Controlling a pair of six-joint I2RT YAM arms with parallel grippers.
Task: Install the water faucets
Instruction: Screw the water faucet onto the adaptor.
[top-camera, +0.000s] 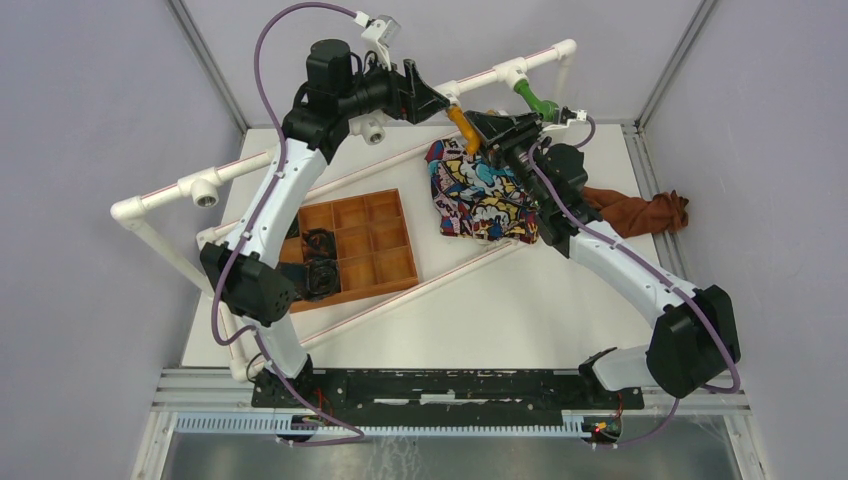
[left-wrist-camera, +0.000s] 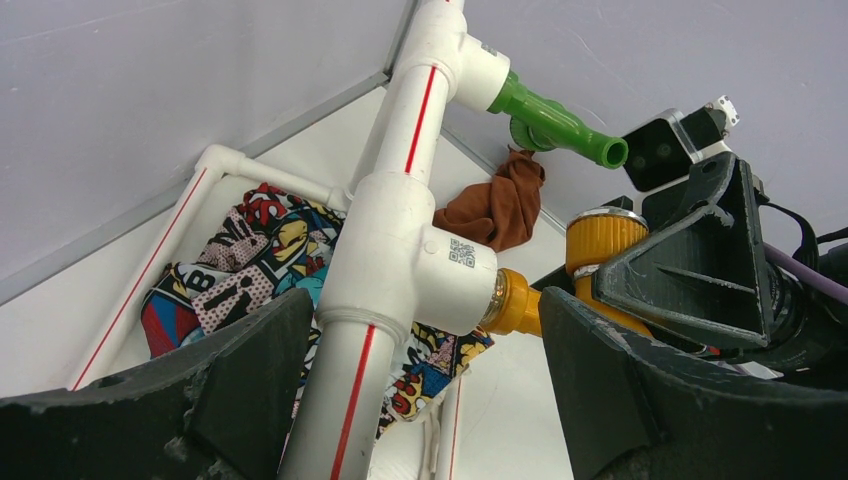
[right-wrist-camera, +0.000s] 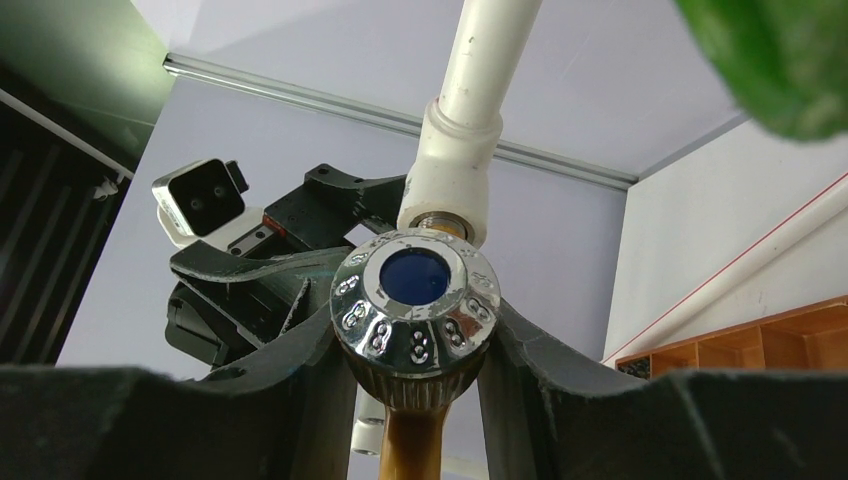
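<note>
Threading yellow faucet (right-wrist-camera: 417, 295) into fitting (left-wrist-camera: 410, 250).
Your right gripper (right-wrist-camera: 415, 335) clamps it for turning; left gripper (left-wrist-camera: 420, 320), jaws wide, straddles pipe (left-wrist-camera: 415, 120), likely bracing.

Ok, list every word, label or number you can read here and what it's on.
No words read clearly.
White T-fitting: small square code sticker, no legible letters.
Comic-print cloth: lettering fragments, folded, unreadable.
Chrome faucet knob: embossed rim marks, unreadable.

Pale lilac walls (top-camera: 80, 150) enclose a white table (top-camera: 480, 320).
</note>
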